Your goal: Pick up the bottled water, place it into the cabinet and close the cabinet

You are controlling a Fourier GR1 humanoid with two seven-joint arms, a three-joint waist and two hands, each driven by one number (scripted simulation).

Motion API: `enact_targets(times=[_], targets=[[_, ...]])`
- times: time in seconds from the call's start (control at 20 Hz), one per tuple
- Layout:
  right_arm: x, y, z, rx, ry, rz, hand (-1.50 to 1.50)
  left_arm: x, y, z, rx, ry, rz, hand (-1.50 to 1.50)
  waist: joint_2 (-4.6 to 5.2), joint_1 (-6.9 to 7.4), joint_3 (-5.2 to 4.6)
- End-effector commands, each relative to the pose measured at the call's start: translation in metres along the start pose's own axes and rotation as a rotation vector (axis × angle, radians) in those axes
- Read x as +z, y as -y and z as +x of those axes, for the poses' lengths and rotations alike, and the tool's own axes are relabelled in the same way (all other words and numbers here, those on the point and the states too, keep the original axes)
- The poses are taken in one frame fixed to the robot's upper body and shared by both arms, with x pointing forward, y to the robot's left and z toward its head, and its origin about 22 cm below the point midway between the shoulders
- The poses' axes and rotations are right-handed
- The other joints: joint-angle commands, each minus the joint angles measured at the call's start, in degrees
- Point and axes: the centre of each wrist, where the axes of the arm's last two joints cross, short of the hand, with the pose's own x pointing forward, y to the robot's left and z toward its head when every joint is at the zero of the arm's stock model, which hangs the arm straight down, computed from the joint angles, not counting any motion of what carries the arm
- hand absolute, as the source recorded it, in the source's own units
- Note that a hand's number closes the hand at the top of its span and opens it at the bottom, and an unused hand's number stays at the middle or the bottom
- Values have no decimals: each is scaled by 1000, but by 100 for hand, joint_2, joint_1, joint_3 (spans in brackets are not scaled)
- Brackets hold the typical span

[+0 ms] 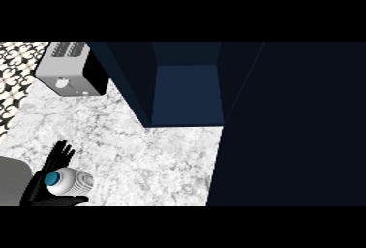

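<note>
1 robot hand in view: left robot hand (34,188), black, at lower left corner, on a grey forearm (10,181) entering from the bottom edge. Seen open around the bottle (71,181): fingers (62,151) stretched along its far side and reaching past it, nearly straight and slightly fanned; thumb (68,200) curled under its near side. Bottle between thumb and fingers, against the palm.

Bottle: pale, ribbed body, teal cap (52,179). Cap end towards the palm, body pointing right. Cannot tell whether resting on the worktop (157,155) or lifted just clear of it. Well apart from the cabinet (186,92), down and to the left of it.

Worktop: white-grey marble pattern, filling the middle and left of the view.

Cabinet: dark navy, at top centre. Standing open; lighter blue inside visible between 2 dark side walls. Nothing visible inside. Door (286,121) swung out, seen as a large dark panel covering the whole right side from top to bottom, its left edge running down from the cabinet's right wall.

Toaster (68,70): silver with black side, at upper left on the worktop, just beside the cabinet's left wall. Slots on top, 1 round knob on the silver face.

Wall (14,68): black-and-white patterned tiles along the far left, behind the toaster.

Bottle and toaster well apart, bare marble between them.
</note>
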Motion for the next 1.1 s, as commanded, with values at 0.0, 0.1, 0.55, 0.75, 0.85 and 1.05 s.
enact_targets(times=[0.0,0.1,0.55,0.75,0.85,1.05], targets=[[15,5,20,69,49,-22,-150,-14,1,-1,73,91,-21,-150,6,-32,-2],[12,0,15,57,55,-23,-150,-8,10,-10,103,118,-39,150,4,-12,-3],[4,9,16,73,48,-13,-150,-35,55,-7,-71,222,-231,150,-8,3,3],[-4,6,10,69,55,-44,-150,-51,55,9,-123,299,-209,150,-4,63,10],[7,1,25,42,56,-21,-150,-45,95,-13,-129,310,-152,150,-14,43,6],[1,-5,17,52,45,-3,-150,-88,161,-4,-194,358,-76,150,2,-34,0]])
